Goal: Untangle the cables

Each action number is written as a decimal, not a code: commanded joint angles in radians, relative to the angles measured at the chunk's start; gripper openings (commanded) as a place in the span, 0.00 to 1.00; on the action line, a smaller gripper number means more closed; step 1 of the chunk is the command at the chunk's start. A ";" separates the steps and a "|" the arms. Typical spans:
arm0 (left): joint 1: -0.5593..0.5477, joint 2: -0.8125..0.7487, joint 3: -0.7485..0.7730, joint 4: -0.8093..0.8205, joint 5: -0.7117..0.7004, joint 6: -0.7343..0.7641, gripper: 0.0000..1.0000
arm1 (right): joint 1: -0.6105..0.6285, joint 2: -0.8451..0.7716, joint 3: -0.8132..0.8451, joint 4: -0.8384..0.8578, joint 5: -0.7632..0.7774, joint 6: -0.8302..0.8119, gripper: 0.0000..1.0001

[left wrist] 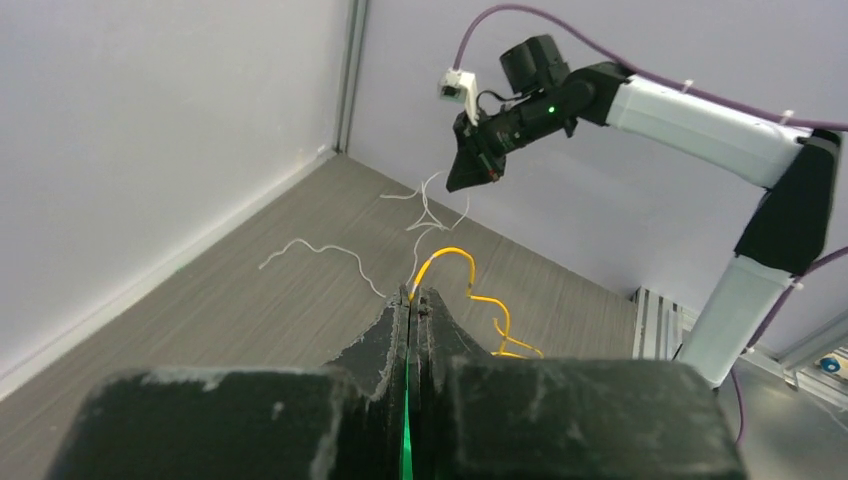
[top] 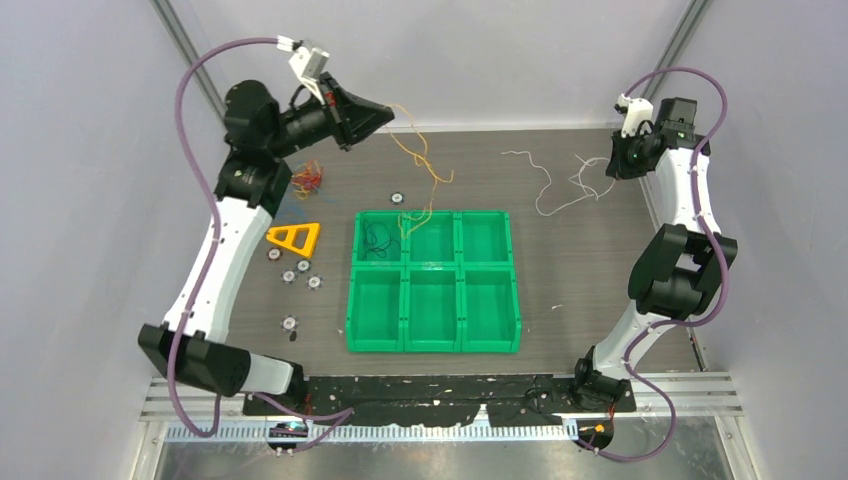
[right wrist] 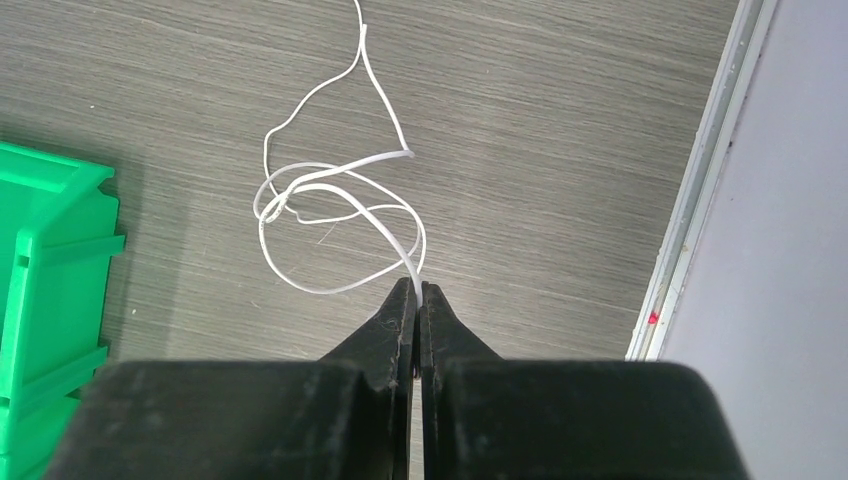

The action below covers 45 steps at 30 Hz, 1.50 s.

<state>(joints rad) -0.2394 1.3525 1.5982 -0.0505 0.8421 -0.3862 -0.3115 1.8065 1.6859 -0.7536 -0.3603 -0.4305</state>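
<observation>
My left gripper (top: 387, 116) is raised at the back left and shut on a yellow-orange cable (top: 418, 150). That cable hangs down into the back row of the green bin (top: 435, 345). In the left wrist view the jaws (left wrist: 415, 292) pinch the cable's end (left wrist: 455, 254). A black cable (top: 378, 238) lies in the bin's back-left compartment. My right gripper (top: 612, 166) is shut on the end of a white cable (top: 547, 178) looped on the table. In the right wrist view the tips (right wrist: 418, 286) grip the white cable (right wrist: 330, 190). A red, blue and yellow bundle (top: 308, 178) lies at the left.
The green bin has six compartments at the table's centre and shows at the left of the right wrist view (right wrist: 50, 280). An orange triangle (top: 295, 238) and several small white discs (top: 290, 272) lie left of it. Walls enclose the back and sides.
</observation>
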 commanded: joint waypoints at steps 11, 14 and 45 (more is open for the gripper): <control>-0.065 0.151 -0.215 0.182 -0.127 0.053 0.00 | 0.005 -0.051 0.007 -0.002 -0.037 0.030 0.05; -0.077 0.181 -0.188 0.155 -0.132 0.073 0.00 | 0.005 -0.046 0.008 -0.002 -0.041 0.029 0.05; -0.104 0.225 -0.104 -0.070 -0.154 0.191 0.00 | 0.005 -0.013 0.031 -0.005 -0.042 0.025 0.05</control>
<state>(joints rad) -0.3943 1.6264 1.5524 -0.0650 0.7120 -0.2466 -0.3111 1.8065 1.6859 -0.7654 -0.3916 -0.4084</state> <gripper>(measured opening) 0.007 0.068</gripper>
